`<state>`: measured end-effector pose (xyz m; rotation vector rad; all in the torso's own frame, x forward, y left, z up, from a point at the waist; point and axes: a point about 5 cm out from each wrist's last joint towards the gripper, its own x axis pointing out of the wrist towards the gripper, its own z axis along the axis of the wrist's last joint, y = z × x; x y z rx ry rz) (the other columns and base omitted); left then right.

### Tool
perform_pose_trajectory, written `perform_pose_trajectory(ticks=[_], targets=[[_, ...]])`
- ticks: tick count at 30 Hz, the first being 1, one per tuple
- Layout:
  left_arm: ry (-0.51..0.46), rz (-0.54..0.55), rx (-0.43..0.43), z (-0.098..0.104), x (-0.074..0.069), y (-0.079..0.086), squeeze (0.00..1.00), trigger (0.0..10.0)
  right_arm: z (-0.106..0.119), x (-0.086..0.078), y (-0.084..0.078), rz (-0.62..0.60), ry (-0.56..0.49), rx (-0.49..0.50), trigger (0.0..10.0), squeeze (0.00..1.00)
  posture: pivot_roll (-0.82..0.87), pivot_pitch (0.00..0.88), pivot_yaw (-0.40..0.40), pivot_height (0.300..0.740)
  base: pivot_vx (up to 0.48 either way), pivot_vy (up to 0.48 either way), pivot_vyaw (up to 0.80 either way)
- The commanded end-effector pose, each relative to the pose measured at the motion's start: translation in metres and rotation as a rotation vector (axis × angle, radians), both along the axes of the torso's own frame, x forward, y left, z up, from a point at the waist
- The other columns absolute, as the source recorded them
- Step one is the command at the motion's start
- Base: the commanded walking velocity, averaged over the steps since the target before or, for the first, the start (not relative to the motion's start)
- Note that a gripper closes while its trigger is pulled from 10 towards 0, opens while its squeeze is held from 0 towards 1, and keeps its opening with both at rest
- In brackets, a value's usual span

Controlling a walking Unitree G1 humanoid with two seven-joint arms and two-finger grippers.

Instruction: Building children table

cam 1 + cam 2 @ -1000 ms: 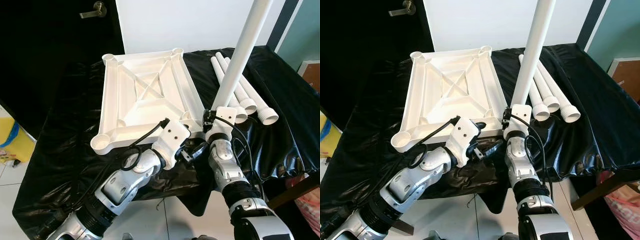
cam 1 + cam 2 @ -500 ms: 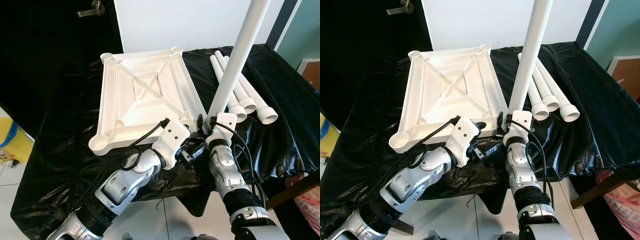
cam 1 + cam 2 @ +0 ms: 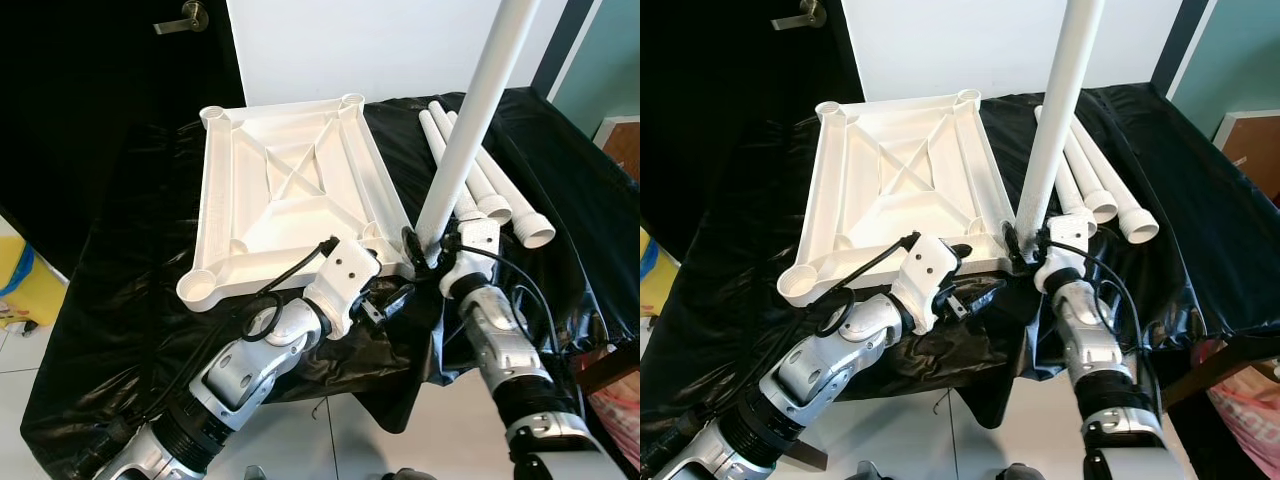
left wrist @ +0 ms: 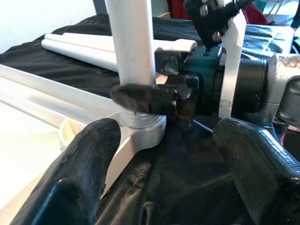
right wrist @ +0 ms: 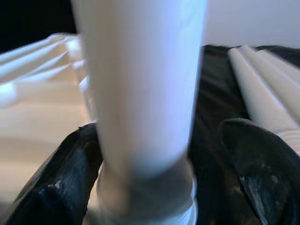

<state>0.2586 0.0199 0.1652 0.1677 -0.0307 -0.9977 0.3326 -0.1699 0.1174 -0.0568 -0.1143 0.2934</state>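
Black cloth (image 3: 130, 300), unmarked white tabletop (image 3: 290, 200), leg (image 3: 470, 120).

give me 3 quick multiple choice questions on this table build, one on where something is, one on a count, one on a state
1. Where does the upright leg stand?
A. In the tabletop's near right corner socket
B. Flat on the cloth
C. In the far left socket

2. How many spare legs lie on the black cloth?
A. One
B. Three
C. Five

3. How is the tabletop lying?
A. Upside down, ribs showing
B. On its edge
C. Right way up

Answers:
1 A: the upright leg meets the corner socket beside the right gripper.
2 B: three spare legs lie side by side on the black cloth.
3 A: the tabletop shows its crossed ribs and open sockets.
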Motion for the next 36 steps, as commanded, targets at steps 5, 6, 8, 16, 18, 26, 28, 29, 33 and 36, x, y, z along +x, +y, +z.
perform_pose_trajectory(ticks=[5,6,8,16,18,26,28,29,33,36], targets=[[0.020,-0.193,0.028,0.001,-0.008,-0.005,0.00,10.0,0.005,0.006,0.003,0.144,0.002,-0.090,10.0,0.00,-0.09,0.049,0.030,0.740,0.000,0.000,0.00],[0.020,-0.193,0.028,0.001,-0.008,-0.005,0.00,10.0,0.005,0.006,0.003,0.144,0.002,-0.090,10.0,0.00,-0.09,0.049,0.030,0.740,0.000,0.000,0.00],[0.018,-0.196,0.033,0.001,-0.007,-0.004,0.00,10.0,0.010,0.012,0.003,0.202,0.008,-0.132,10.0,0.00,-0.09,0.044,0.030,0.740,0.000,0.000,0.00],[0.014,-0.184,0.035,0.001,-0.007,-0.004,0.00,10.0,0.017,0.022,-0.001,0.255,0.021,-0.217,7.1,0.00,-0.07,0.043,0.018,0.740,0.000,0.000,0.00],[0.014,-0.182,0.034,0.001,-0.007,-0.004,0.00,10.0,0.016,0.022,-0.002,0.259,0.024,-0.221,4.4,0.00,-0.07,0.042,0.015,0.740,0.000,0.000,0.00],[0.016,-0.176,0.034,0.001,-0.008,-0.002,0.00,10.0,0.009,0.022,-0.009,0.264,0.062,-0.229,0.0,0.00,-0.06,0.043,0.014,0.740,0.000,0.000,0.00],[0.017,-0.177,0.034,0.001,-0.008,-0.002,0.00,10.0,0.005,0.021,-0.010,0.257,0.072,-0.226,0.0,0.00,-0.07,0.045,0.020,0.740,0.000,0.000,0.00],[0.019,-0.179,0.035,0.001,-0.008,-0.002,0.00,10.0,0.002,0.020,-0.010,0.247,0.082,-0.212,10.0,0.00,-0.07,0.046,0.022,0.740,0.000,0.000,0.00],[0.019,-0.182,0.036,0.001,-0.008,-0.002,0.00,10.0,0.000,0.019,-0.010,0.241,0.089,-0.201,10.0,0.00,-0.07,0.048,0.024,0.740,0.000,0.000,0.00],[0.020,-0.184,0.036,0.001,-0.008,-0.002,0.00,10.0,-0.004,0.017,-0.010,0.230,0.098,-0.181,10.0,0.00,-0.07,0.048,0.024,0.740,0.000,0.000,0.00]])
